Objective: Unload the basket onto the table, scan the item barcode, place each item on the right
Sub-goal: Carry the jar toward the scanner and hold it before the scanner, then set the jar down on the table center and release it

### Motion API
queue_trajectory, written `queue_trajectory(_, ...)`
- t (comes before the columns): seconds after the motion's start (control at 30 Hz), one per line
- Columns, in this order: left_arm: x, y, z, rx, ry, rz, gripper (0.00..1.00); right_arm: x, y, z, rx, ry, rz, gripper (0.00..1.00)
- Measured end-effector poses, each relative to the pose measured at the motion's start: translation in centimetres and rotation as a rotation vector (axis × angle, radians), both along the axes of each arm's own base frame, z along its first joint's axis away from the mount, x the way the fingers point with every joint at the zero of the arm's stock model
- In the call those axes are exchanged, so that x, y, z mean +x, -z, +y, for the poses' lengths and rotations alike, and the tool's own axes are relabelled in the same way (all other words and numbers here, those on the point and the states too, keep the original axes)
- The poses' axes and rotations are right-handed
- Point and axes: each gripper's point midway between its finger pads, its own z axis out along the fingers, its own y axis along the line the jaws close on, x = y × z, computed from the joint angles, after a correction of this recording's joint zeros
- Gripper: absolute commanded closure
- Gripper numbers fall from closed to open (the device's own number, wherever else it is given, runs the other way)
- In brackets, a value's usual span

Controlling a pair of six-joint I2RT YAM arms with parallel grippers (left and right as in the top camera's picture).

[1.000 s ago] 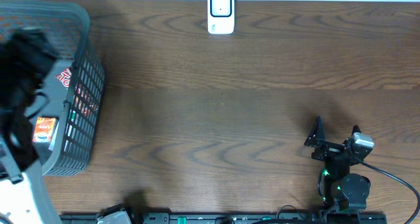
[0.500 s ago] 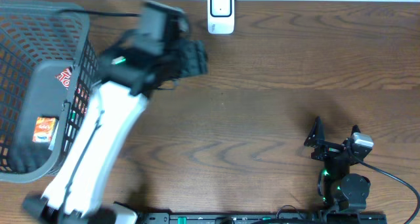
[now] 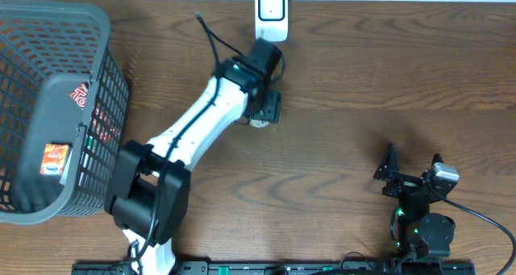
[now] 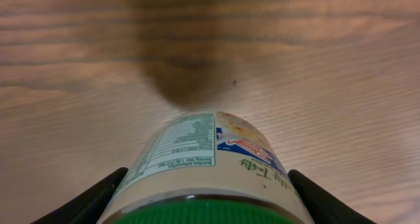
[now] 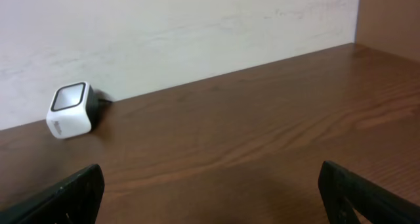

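Holding jar (image 4: 190, 148) near scanner (image 3: 272, 15).
Your left claw (image 4: 207, 178) grips the green-lidded jar above the worktop (image 3: 347, 81), lid facing up; your right claw (image 3: 413, 168) sits wide open.

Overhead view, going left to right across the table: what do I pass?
Basket → scanner → right gripper. The left gripper, holding a jar, lines up with the scanner from left to right, so I leave it out of the order.
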Motion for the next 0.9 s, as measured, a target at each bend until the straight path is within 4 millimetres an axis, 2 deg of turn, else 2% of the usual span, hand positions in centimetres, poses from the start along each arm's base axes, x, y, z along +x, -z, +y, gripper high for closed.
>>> queue_trajectory(0.13,-0.9,3.0,-0.6,-0.005,0.032,-0.008,0.32,0.0,0.0,0.0,0.0,0.0,0.0,0.01)
queue_trajectory(0.23,-2.2,5.4,0.1,0.003,0.036,0.016,0.3,0.0,0.0,0.0,0.0,0.0,0.0,0.01)
queue_trajectory(0.3,-2.9,6.2,0.5,0.015,0.036,0.034,0.2,0.0,0.0,0.0,0.0,0.0,0.0,0.01)
queue_trajectory(0.4,-3.3,6.5,0.7,0.021,0.041,0.048,0.04,0.0,0.0,0.0,0.0,0.0,0.0,0.01)
queue_trajectory(0.6,-4.3,6.0,1.3,0.049,0.064,0.088,0.04,0.0,0.0,0.0,0.0,0.0,0.0,0.01)
queue_trajectory(0.67,-4.4,4.0,1.3,0.05,0.077,0.084,0.03,0.0,0.0,0.0,0.0,0.0,0.0,0.01)
queue_trajectory(0.73,-3.3,-0.3,0.6,0.012,0.09,0.01,0.03,0.0,0.0,0.0,0.0,0.0,0.0,0.01)
queue_trajectory(0.8,-2.2,-6.9,-0.1,-0.051,0.109,-0.112,0.03,0.0,0.0,0.0,0.0,0.0,0.0,0.01)
queue_trajectory(0.87,-1.6,-15.7,-0.1,-0.14,0.114,-0.291,0.03,0.0,0.0,0.0,0.0,0.0,0.0,0.01)
queue_trajectory(0.9,-1.6,-19.3,0.3,-0.173,0.11,-0.374,0.03,0.0,0.0,0.0,0.0,0.0,0.0,0.01)
